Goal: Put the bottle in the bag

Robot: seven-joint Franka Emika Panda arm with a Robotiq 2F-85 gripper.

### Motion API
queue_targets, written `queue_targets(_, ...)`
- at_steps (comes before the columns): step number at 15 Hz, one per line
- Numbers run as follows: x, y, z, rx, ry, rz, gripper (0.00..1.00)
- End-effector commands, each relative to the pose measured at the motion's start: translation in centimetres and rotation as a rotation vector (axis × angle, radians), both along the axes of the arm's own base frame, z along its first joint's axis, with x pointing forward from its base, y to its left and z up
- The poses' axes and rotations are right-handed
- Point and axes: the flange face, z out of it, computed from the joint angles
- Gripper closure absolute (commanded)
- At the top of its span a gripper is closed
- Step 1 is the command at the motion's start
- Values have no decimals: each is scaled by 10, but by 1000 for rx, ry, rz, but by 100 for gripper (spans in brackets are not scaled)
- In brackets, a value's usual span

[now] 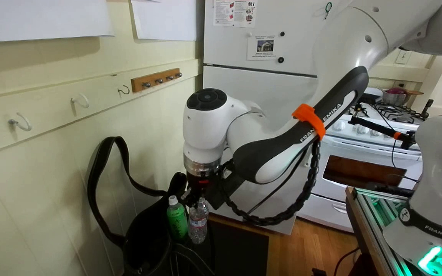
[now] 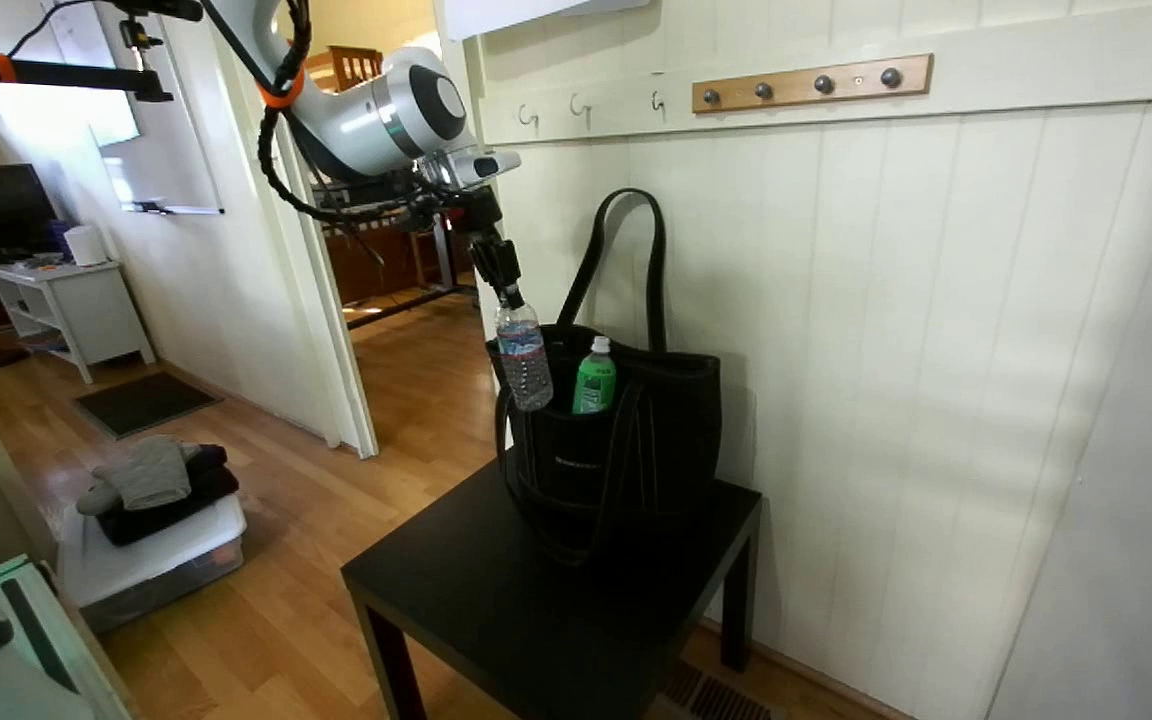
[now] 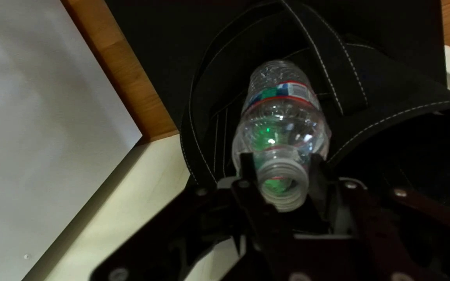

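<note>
Clear bottle [image 2: 524, 365] (neck uppermost) leans slightly.

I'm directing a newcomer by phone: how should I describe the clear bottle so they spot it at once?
In an exterior view, find the black table and the big black bag standing on it. In front of that bag, the gripper holds the clear bottle off the table. Unlike its neighbour, a green bottle with a white cap, it is see-through and has a red-and-blue label.
</note>
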Motion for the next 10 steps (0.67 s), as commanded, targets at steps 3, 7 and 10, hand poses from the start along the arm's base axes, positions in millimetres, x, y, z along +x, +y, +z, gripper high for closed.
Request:
queue_targets(3,18,-1,-14,-6,-90,18,88)
queue_targets(7,26,-1,-28,-3,-134,50,88)
queue_targets(10,31,0,-38,3,-151,67,88)
